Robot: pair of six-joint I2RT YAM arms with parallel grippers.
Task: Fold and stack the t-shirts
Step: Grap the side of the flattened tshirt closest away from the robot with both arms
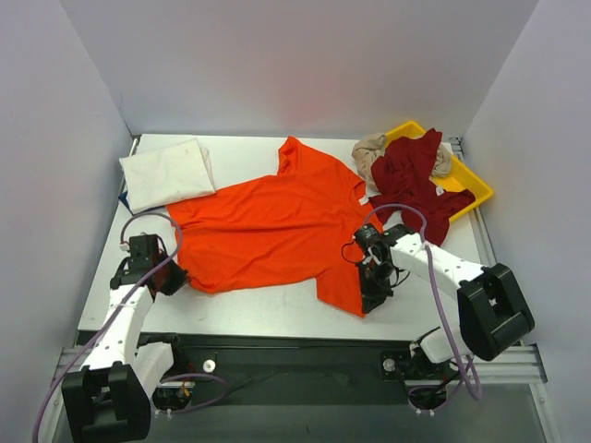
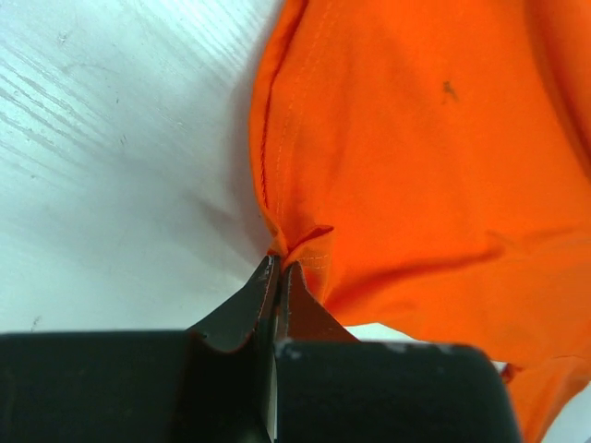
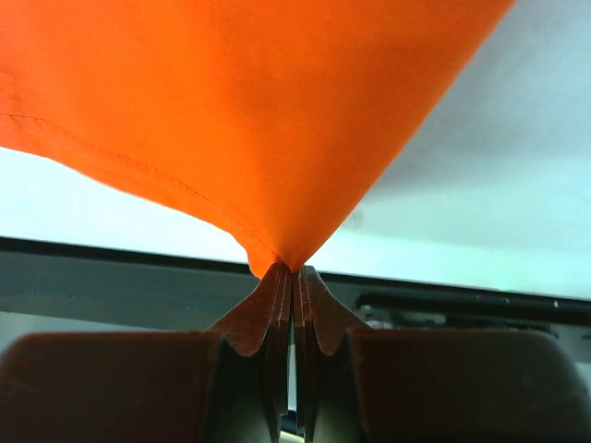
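Observation:
The bright orange t-shirt [image 1: 277, 226] lies spread across the middle of the table. My left gripper [image 1: 174, 277] is shut on its near left hem corner [image 2: 300, 242]. My right gripper [image 1: 374, 293] is shut on its near right corner [image 3: 282, 258] and holds it lifted a little off the table. A folded white t-shirt [image 1: 168, 173] lies at the back left. The dark red t-shirt [image 1: 416, 180] and the beige t-shirt [image 1: 371, 150] lie crumpled on the yellow tray [image 1: 471, 185] at the back right.
White walls close in the table on three sides. The table's front edge with a black rail [image 1: 295, 343] runs just below the grippers. A small blue object [image 1: 123, 197] peeks out at the left of the white shirt.

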